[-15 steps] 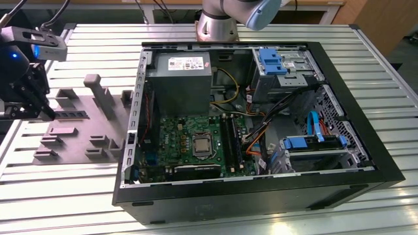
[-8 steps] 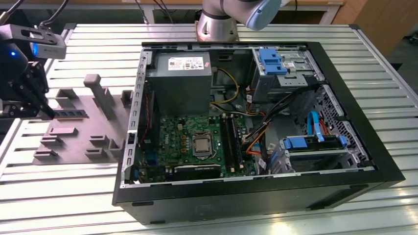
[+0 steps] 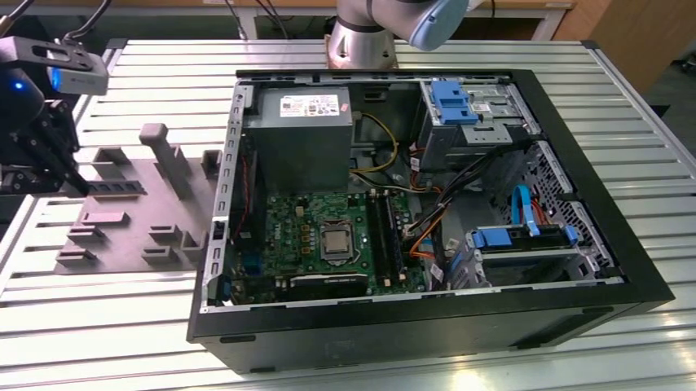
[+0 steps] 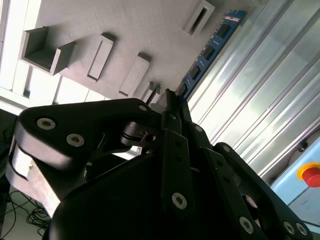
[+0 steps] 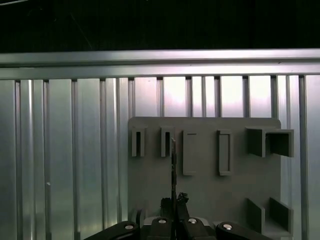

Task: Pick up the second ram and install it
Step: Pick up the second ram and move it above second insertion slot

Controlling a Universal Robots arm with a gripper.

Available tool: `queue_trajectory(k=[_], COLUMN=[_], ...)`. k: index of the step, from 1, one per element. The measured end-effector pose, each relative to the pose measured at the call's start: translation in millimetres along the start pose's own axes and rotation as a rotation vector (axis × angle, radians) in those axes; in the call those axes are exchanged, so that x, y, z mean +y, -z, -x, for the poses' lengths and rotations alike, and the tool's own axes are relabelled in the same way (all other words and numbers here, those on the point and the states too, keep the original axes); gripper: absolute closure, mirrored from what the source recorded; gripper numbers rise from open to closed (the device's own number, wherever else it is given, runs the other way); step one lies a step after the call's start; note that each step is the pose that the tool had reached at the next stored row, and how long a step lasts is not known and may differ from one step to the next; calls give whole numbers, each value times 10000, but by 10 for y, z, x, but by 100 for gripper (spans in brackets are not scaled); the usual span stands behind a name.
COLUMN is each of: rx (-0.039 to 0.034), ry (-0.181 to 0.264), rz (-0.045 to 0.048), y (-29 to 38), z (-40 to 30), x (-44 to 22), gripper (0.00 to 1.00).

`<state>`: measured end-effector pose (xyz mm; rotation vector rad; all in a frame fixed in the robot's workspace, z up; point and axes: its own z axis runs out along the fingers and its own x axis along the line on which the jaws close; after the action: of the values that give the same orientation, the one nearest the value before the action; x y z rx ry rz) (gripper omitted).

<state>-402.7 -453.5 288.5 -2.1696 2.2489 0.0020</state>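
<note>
- The gripper (image 3: 74, 181) is hanging at the exterior view's left, over the grey holder block (image 3: 130, 236) on the table (image 3: 163, 57), well apart from the open computer case (image 3: 588, 285).
- The second ram (image 3: 114, 187) is held in the gripper, lifted above the holder block. In the second wrist view the ram (image 4: 210, 50) is showing as a blue board with black chips, running away from the gripper (image 4: 169, 97).
- The fingers look to be pressing together on the ram's near end. In the first wrist view the ram (image 5: 173, 165) is showing as a thin line passing straight in between them.
- As I judge it, the pick-up is the step just made. Gripping one end is leaving a long free length, so a slow carry would be guarding against twisting or catching on the block.
- The grip is best bearing squarely on the board's flat faces.
</note>
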Motion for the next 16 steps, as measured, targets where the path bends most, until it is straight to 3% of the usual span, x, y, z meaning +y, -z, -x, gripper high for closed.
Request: queue_trajectory(k=[16], rx=[-1], ry=[1], rz=[0], y=[71], z=[0], x=[-1], gripper=[86])
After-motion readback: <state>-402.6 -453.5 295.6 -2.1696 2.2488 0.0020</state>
